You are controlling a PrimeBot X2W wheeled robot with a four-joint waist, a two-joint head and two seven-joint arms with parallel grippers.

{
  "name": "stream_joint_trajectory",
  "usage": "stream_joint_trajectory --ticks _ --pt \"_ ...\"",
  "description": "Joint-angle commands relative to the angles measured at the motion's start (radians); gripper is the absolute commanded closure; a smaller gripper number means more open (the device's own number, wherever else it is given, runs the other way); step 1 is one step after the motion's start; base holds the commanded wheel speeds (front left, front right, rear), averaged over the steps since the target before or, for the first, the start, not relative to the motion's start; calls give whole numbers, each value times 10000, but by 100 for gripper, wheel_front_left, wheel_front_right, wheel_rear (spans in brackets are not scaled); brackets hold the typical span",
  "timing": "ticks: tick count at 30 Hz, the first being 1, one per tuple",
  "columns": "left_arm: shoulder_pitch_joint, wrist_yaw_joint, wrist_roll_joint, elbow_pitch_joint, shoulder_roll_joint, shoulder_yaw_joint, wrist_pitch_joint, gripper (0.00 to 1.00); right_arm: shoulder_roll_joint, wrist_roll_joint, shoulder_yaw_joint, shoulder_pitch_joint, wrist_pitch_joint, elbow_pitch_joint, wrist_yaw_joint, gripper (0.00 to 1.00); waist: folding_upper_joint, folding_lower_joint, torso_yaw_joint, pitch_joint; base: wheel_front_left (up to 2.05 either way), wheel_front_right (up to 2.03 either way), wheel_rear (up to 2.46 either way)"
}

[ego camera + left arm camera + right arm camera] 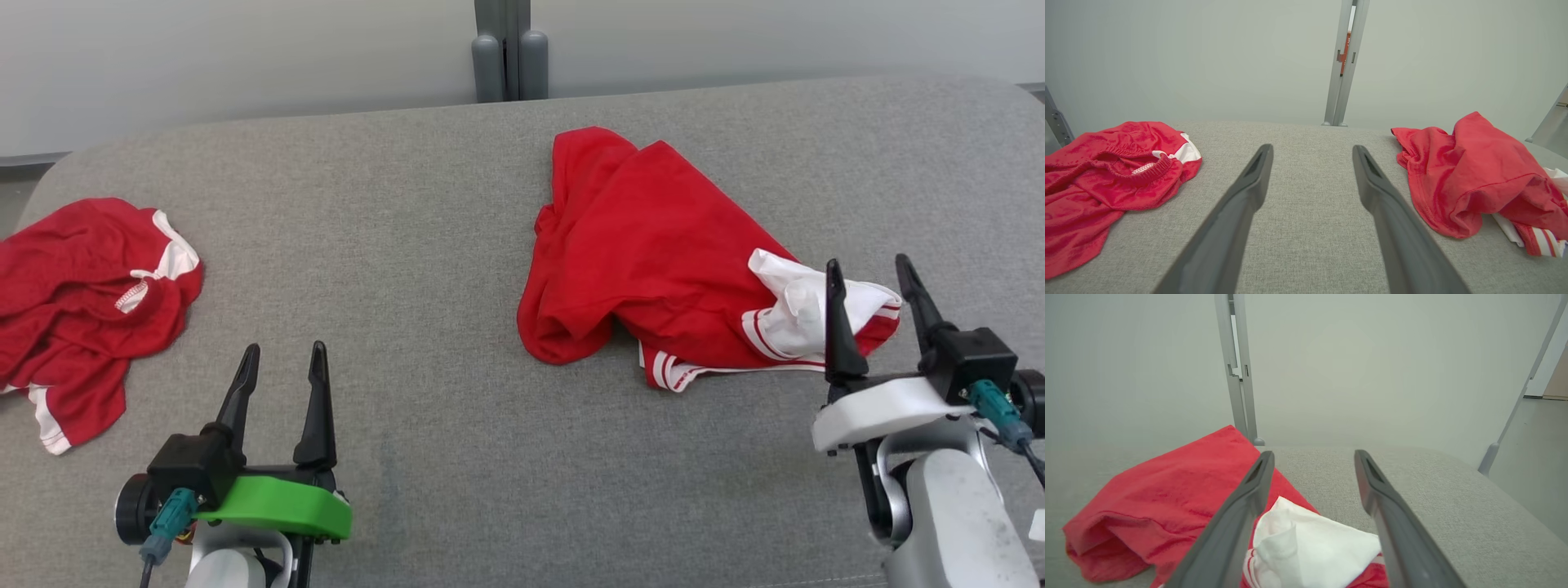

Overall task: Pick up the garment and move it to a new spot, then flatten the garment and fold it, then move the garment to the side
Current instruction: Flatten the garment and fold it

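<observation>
A crumpled red garment (653, 245) with white striped trim lies on the grey cloth-covered table (424, 245), right of centre. Its white sleeve part (788, 306) bunches at the near right end. My right gripper (868, 263) stands open just over that white part, one finger on each side, gripping nothing. In the right wrist view the white cloth (1314, 543) lies slack between and below the right gripper's (1314, 453) spread fingers, with the red garment (1167, 498) to the left. My left gripper (285, 349) is open near the front left, over bare table. The left wrist view has the left gripper (1312, 148) between both cloths, the garment (1474, 175) to its right.
A second crumpled red and white garment (82, 286) lies at the table's left edge, also seen as the left-hand cloth (1106, 175) in the left wrist view. A grey upright post (510, 57) stands behind the far edge. The table's rounded right edge (1502, 498) drops off to the floor.
</observation>
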Motion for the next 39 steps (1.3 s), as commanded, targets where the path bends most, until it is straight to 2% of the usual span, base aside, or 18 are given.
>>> stream_joint_trajectory --ticks 1,8,14,23,29,36,39 --pt "123 22 58 -2 30 19 5 0 -2 225 240 355 -91 -287 -2 0 0 0 54 -130 0 0 0" --pt "310 44 30 11 30 1 5 0 -20 426 1454 1475 -180 -1252 -2 0 0 0 156 -379 0 0 0" --pt "547 24 125 103 30 -4 5 0 -11 773 1416 1916 -179 -1154 -2 0 0 0 148 -521 0 0 0" --pt "250 -52 -85 612 29 -302 5 0 -10 768 1463 1776 -185 -1298 -2 0 0 0 -118 -411 0 0 0" --pt "-744 -190 -423 2208 43 -1178 5 0 -11 898 1730 1588 -184 -1330 -2 0 0 0 -651 -44 0 0 0" --pt "-2293 -191 -1217 3989 325 -3373 183 0 -5 1020 2121 1341 -179 -1197 -2 0 0 0 -1526 508 0 0 0" --pt "-2840 -193 -1630 4573 345 -3992 203 0 -6 1100 2290 1228 -180 -1178 -2 0 0 0 -1860 715 0 0 0"
